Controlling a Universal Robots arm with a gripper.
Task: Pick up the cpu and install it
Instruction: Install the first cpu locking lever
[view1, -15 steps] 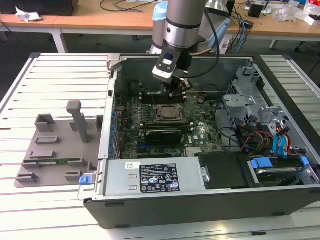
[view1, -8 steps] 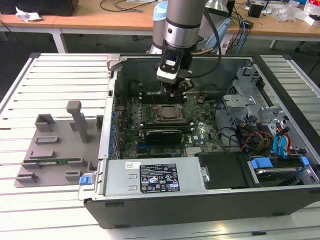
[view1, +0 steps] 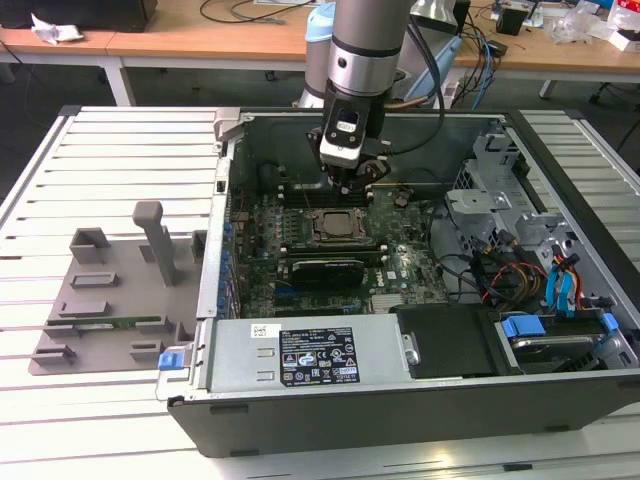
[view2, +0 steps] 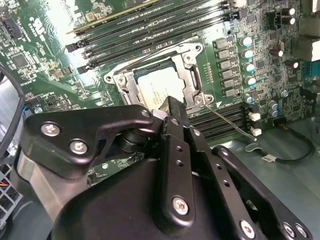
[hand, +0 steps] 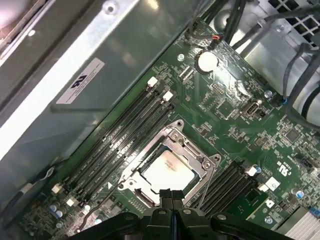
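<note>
The cpu (hand: 167, 171), a pale silver square chip, lies flat inside the metal-framed socket (hand: 199, 156) on the green motherboard (hand: 235, 110). It also shows in the second wrist view, cpu (view2: 151, 90), partly behind my fingertips (view2: 172, 107). My gripper (hand: 171, 196) hovers just above the socket's edge, its two black fingers pressed together with nothing between them. In the exterior view my gripper (view1: 352, 186) hangs inside the open computer case (view1: 300, 420), slightly behind the socket (view1: 334, 226).
Memory slots (hand: 120, 140) flank the socket on both sides. A thin metal socket lever (view2: 227, 122) sticks out beside it. A long black card (view1: 325, 270) lies in front of the socket. Cables and drive bays (view1: 540, 290) fill the case at the exterior view's right. A grey fixture (view1: 110, 290) sits outside it.
</note>
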